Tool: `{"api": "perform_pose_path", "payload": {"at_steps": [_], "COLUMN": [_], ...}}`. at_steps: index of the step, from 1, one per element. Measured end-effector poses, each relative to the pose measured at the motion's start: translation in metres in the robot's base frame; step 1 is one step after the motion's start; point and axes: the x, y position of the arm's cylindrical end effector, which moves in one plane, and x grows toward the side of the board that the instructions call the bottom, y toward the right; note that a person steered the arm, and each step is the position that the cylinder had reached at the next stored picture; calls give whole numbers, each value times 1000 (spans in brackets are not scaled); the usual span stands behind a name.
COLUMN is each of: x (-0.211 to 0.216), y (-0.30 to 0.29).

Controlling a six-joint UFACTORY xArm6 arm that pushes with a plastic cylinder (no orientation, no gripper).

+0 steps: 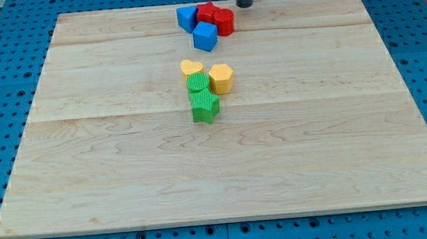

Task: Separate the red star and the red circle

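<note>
The red star (207,13) and the red circle (225,21) sit touching each other near the view's top edge of the wooden board (125,157). A blue block (187,18) touches the star on its left and a blue cube (205,36) sits just below them. My tip (246,5) is at the view's top, a little to the right of and above the red circle, apart from it.
A second cluster lies in the board's middle: a yellow heart (191,67), a yellow hexagon-like block (221,78), a green block (198,83) and a green star (205,106). Blue pegboard surrounds the board.
</note>
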Motion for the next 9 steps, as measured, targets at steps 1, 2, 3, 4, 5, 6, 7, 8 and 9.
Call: {"api": "perform_pose_path", "payload": {"at_steps": [1,2,3,4,5,6,7,8,9], "x": [1,1,3,8,8,8,12,19,19], "y": [-14,-45,-48,-48,-47,-45,-45,-45,-45]}}
